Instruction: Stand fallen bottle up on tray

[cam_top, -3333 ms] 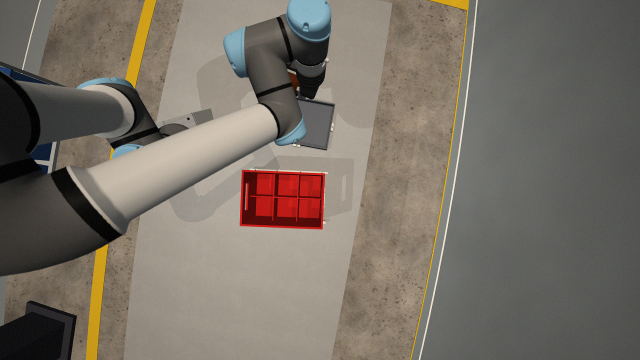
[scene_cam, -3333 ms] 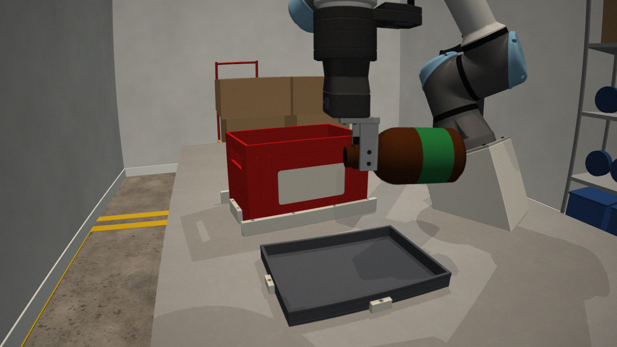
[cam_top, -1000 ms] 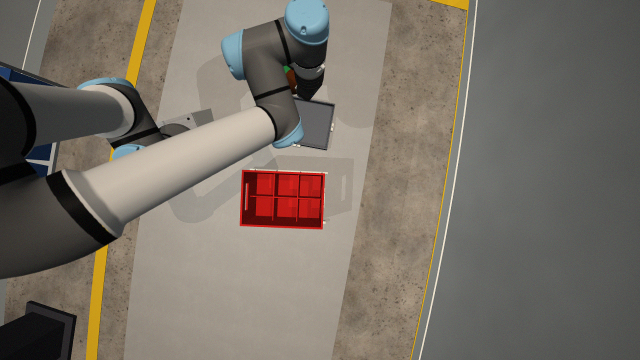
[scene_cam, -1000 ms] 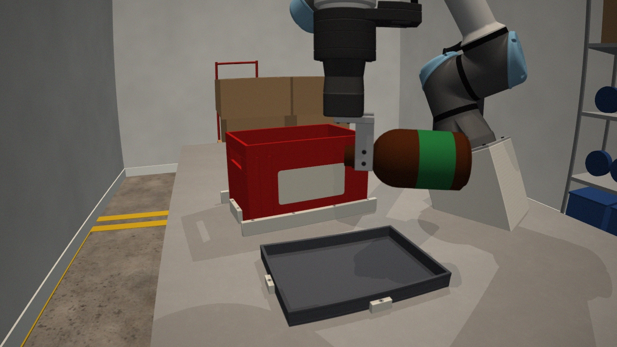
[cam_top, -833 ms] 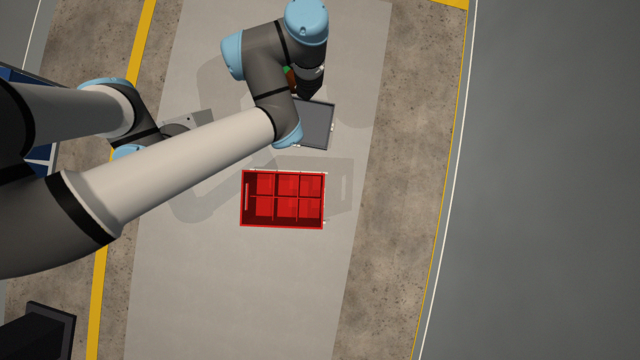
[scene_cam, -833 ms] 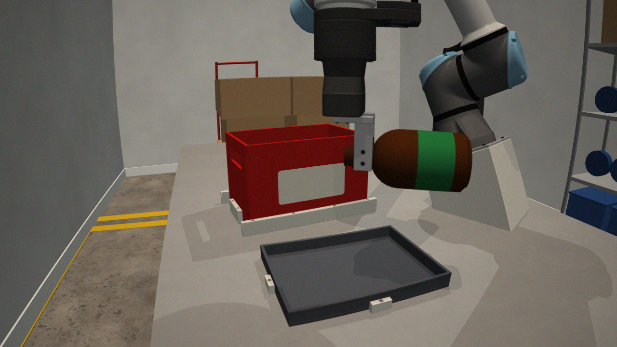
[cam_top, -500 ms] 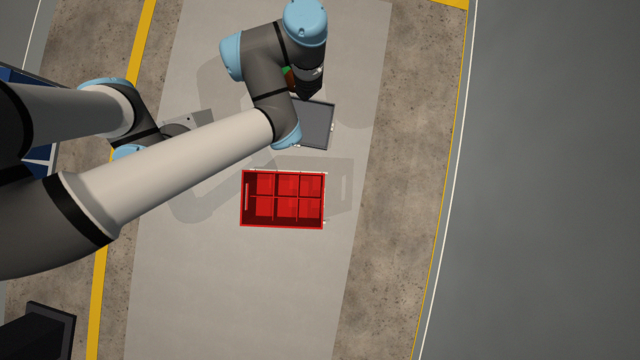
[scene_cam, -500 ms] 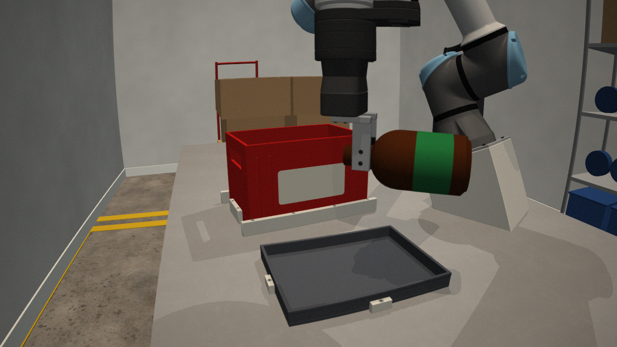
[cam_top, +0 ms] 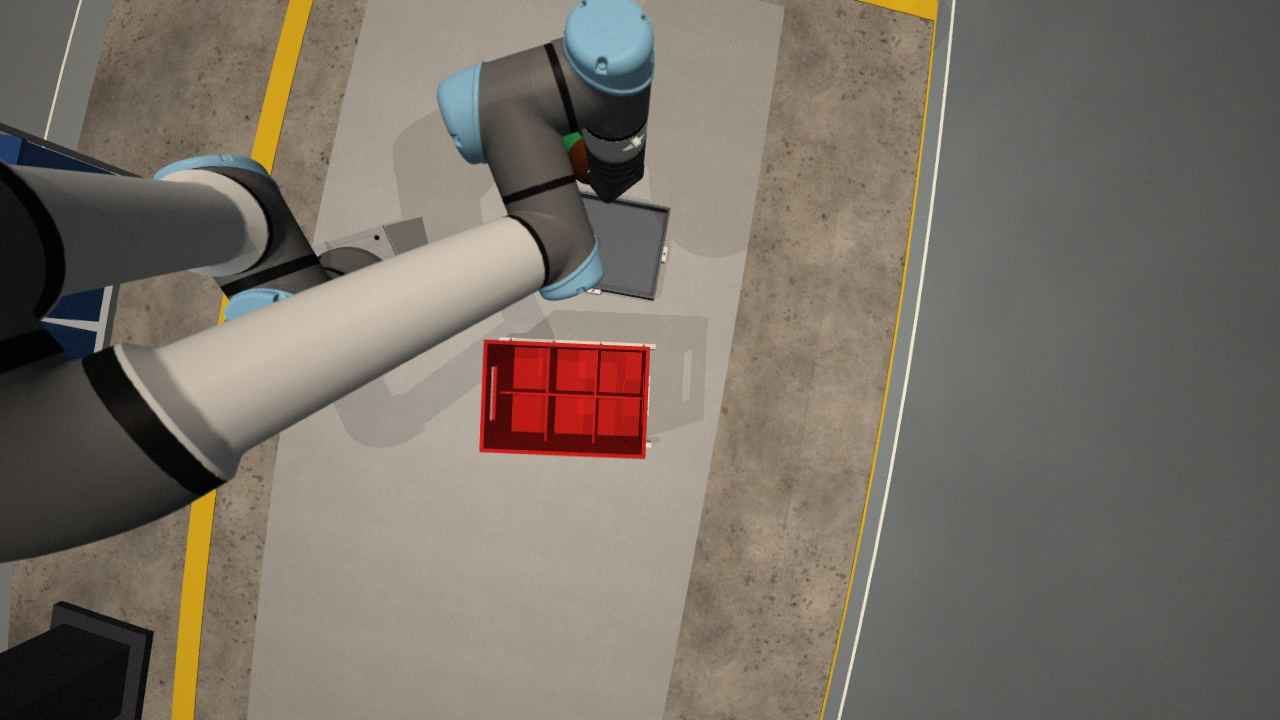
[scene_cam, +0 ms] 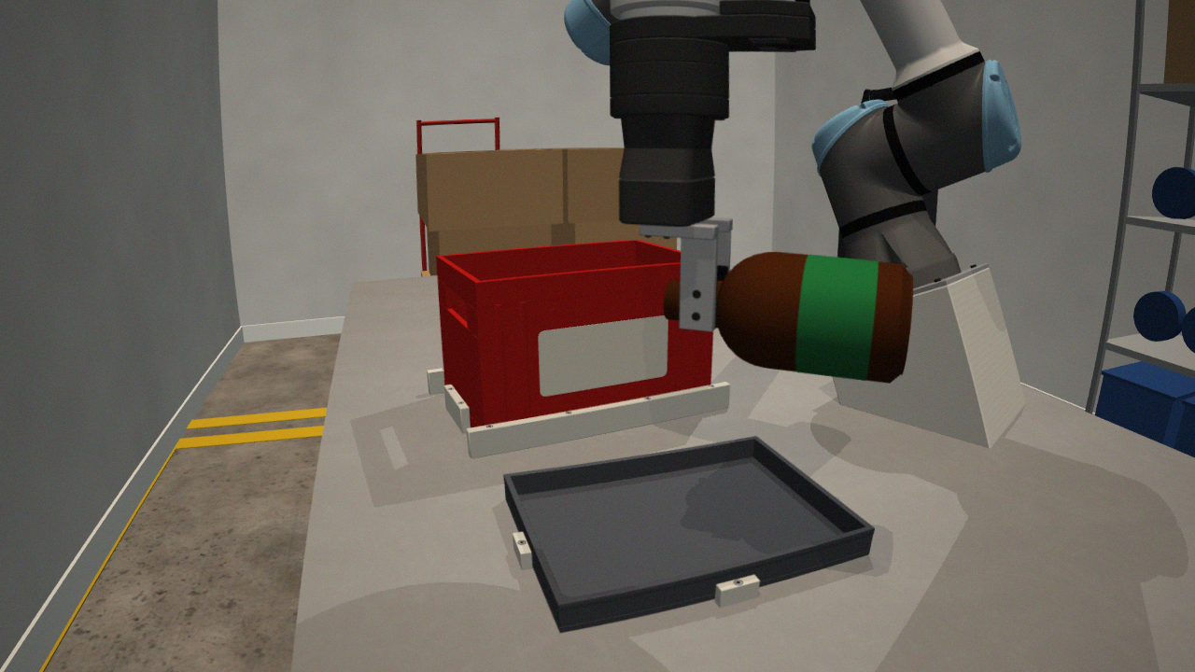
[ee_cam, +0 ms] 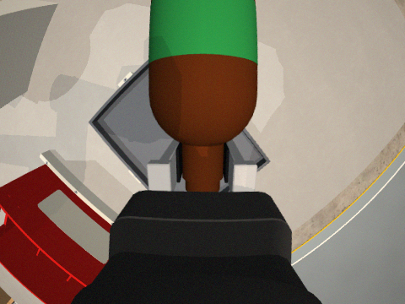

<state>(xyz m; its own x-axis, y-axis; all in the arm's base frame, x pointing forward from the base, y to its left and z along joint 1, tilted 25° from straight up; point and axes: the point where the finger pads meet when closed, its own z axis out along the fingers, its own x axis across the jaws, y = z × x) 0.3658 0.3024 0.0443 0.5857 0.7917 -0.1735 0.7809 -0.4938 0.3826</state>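
Observation:
My gripper [scene_cam: 698,287] is shut on the neck of a brown bottle [scene_cam: 806,315] with a green band. It holds the bottle lying almost level, bottom end slightly down, well above the dark grey tray [scene_cam: 681,526]. In the wrist view the bottle [ee_cam: 202,76] points away from my fingers, with the tray [ee_cam: 132,130] below it. From above, the arm hides most of the bottle [cam_top: 573,152], which hangs over the tray's far edge [cam_top: 626,246]. The tray holds nothing.
The red crate [scene_cam: 572,329] [cam_top: 565,396] with six empty compartments stands behind the tray, held by white corner stops [scene_cam: 584,422]. The arm's white base block [scene_cam: 939,359] is to the right. Cardboard boxes [scene_cam: 517,196] and a shelf [scene_cam: 1157,250] stand beyond the table.

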